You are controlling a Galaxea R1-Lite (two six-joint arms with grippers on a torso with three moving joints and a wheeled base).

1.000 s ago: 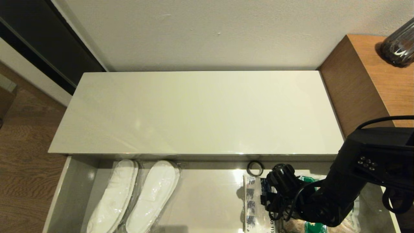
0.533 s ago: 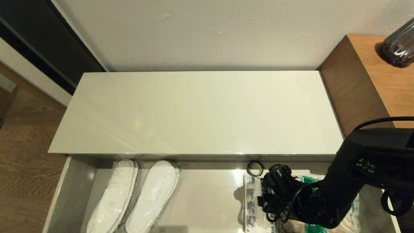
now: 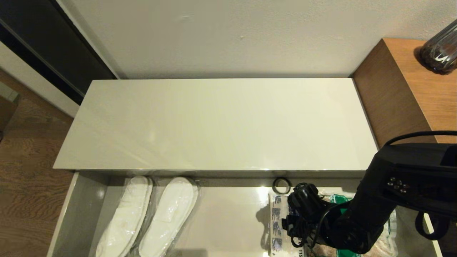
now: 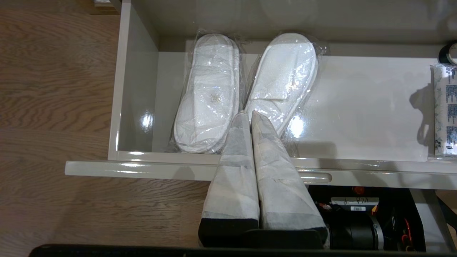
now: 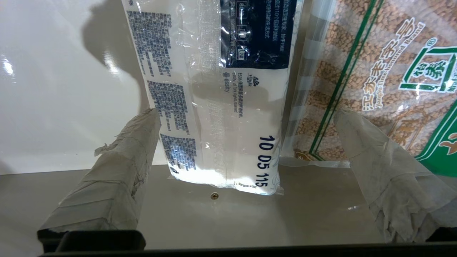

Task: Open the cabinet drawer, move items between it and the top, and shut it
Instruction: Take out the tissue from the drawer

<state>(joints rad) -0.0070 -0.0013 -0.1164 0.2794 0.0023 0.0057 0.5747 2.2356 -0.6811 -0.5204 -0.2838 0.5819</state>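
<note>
The cabinet drawer (image 3: 76, 214) stands pulled out below the cream-white top (image 3: 214, 125), which carries nothing. At the drawer's right end lie the white packet (image 3: 276, 221) with blue print and the clear green-labelled packet (image 3: 389, 237), side by side. My right gripper (image 5: 246, 111) is open above the near end of the white packet (image 5: 214, 107), one finger (image 5: 125, 160) at its left edge, the other over the green-labelled packet (image 5: 375, 71). Its hand is visible at the arm's end in the head view. My left gripper (image 4: 249, 113) is shut and empty over the drawer's front edge (image 4: 142, 167).
A pair of white slippers (image 3: 150, 214) in clear plastic lies at the drawer's left. A small black ring (image 3: 281, 185) sits at the drawer's back by the packets. A taller brown wood surface (image 3: 410, 89) with a dark glass object (image 3: 441, 53) adjoins on the right.
My right arm has shifted a little to the left and toward the drawer's front, over the packets. The packets, slippers and ring have not moved.
</note>
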